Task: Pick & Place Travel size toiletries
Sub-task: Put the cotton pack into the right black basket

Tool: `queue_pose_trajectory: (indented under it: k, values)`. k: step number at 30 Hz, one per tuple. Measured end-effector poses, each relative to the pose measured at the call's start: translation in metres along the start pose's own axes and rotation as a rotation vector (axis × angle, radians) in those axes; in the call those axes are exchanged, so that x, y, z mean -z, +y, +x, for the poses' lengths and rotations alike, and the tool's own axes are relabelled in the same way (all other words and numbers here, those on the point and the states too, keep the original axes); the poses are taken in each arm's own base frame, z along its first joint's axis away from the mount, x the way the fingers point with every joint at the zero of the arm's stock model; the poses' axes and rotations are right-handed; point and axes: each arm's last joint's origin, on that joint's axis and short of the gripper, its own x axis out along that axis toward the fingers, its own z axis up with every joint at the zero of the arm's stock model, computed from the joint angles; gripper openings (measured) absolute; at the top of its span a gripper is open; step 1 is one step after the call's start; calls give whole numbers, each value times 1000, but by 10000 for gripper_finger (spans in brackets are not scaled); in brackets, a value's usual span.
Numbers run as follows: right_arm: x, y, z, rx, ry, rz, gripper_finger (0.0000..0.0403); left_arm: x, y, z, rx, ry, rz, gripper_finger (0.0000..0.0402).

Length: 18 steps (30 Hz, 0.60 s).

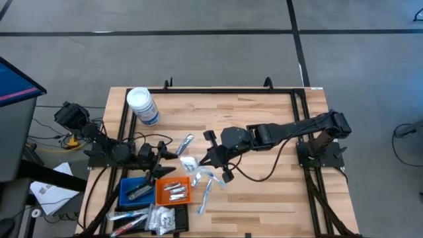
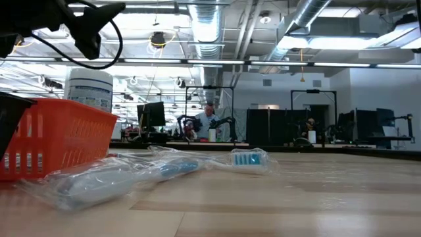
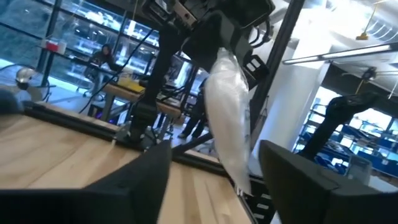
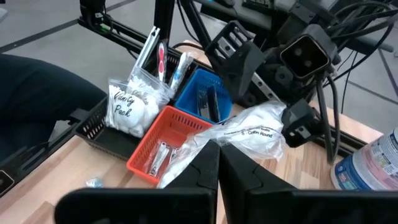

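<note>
Now my right claw point(image 4: 217, 158) pinches a clear packet point(image 4: 239, 134) above the orange tray point(image 4: 163, 142) — my left claw point(image 3: 214, 180) stands spread beside it.

This is looking like a big robot lab or workshop. Shiny silver pipes point(image 2: 209, 26) and long lights point(image 2: 316, 41) are running across the high ceiling. Far across the room, a person point(image 2: 209, 118) is sitting at a desk with dark screens point(image 2: 152, 113) and black machine frames point(image 2: 314, 117) around. The wooden counter point(image 1: 264, 125) is sitting in a black metal frame point(image 1: 218, 89) on a gray floor point(image 1: 198, 53) with dark lines, and cables point(image 1: 59, 135) are trailing off its left side.
</note>
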Motion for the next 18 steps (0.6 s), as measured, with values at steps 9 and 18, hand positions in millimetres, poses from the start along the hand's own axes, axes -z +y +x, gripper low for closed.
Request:
queue_pose_trajectory:
  k: [9, 18]
  values:
    - [-3, -2, 0, 12, -29, -8, 0, -1, 6, 3, -12, -8, -1, 325]
    - [1, -9, 6, 37, -44, -21, 0, 0, 8, 26, 22, 3, 25, 306]
